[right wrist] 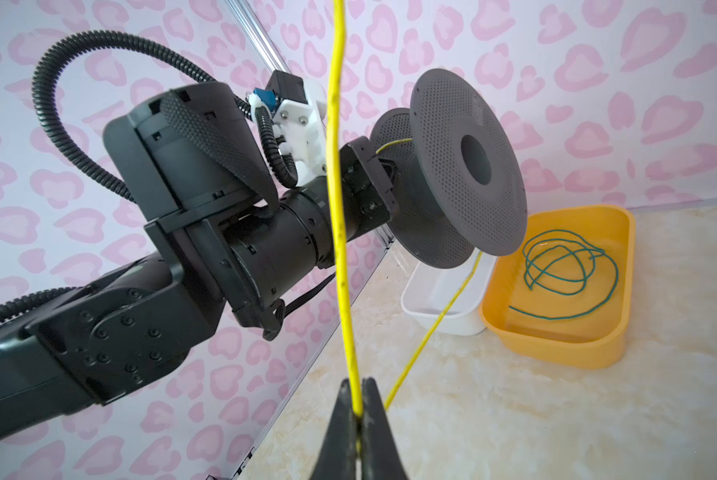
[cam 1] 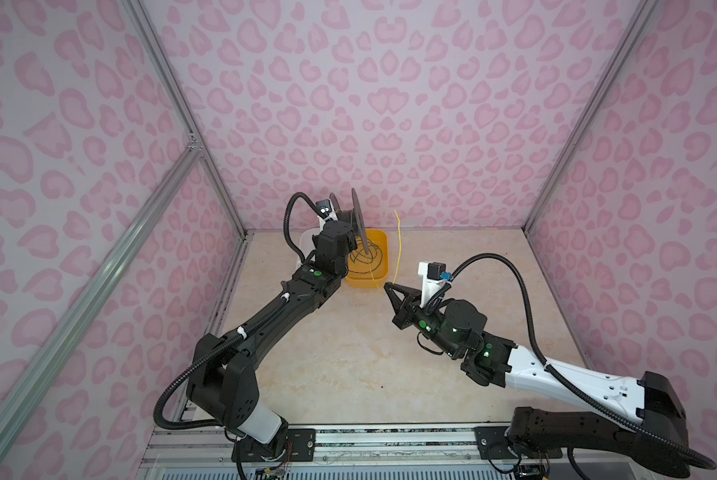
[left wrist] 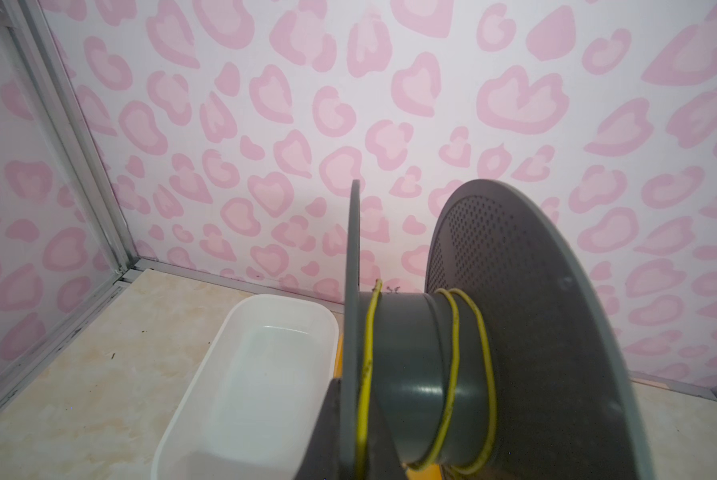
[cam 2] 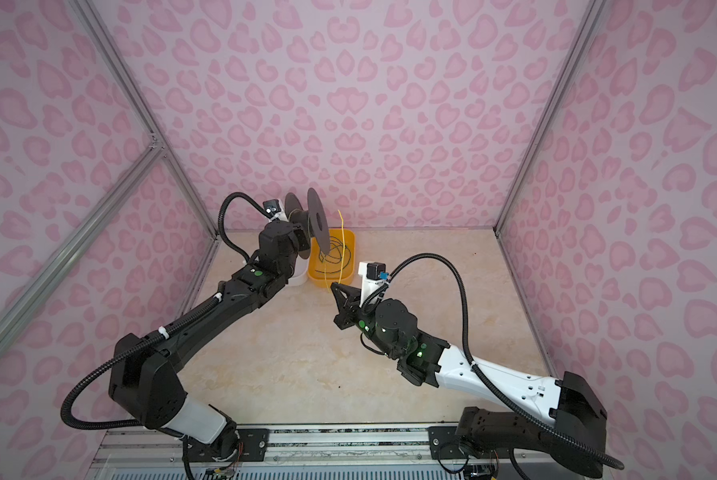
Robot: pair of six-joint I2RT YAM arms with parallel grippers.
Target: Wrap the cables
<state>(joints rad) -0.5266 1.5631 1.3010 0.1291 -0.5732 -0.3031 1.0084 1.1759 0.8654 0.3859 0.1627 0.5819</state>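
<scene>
The right claw (right wrist: 359, 409) pinches the thin yellow cable (right wrist: 340, 249) wound on a round, holey grey spool (right wrist: 469, 166). The left claw (right wrist: 379, 176) grips that spool. The green cable (right wrist: 569, 270) curls in an orange tub (right wrist: 556, 345).

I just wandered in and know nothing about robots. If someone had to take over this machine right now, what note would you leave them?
Grippers: the left gripper is shut on one flange of the grey spool, held raised above the white bin at the back. The right gripper is shut on the yellow cable; the cable's free end sticks up past the jaws.
Done: about three yellow turns sit on the spool's hub.
Left: wind on the rest of the yellow cable. The green cable lies in loose loops in the orange bin, untouched.
</scene>
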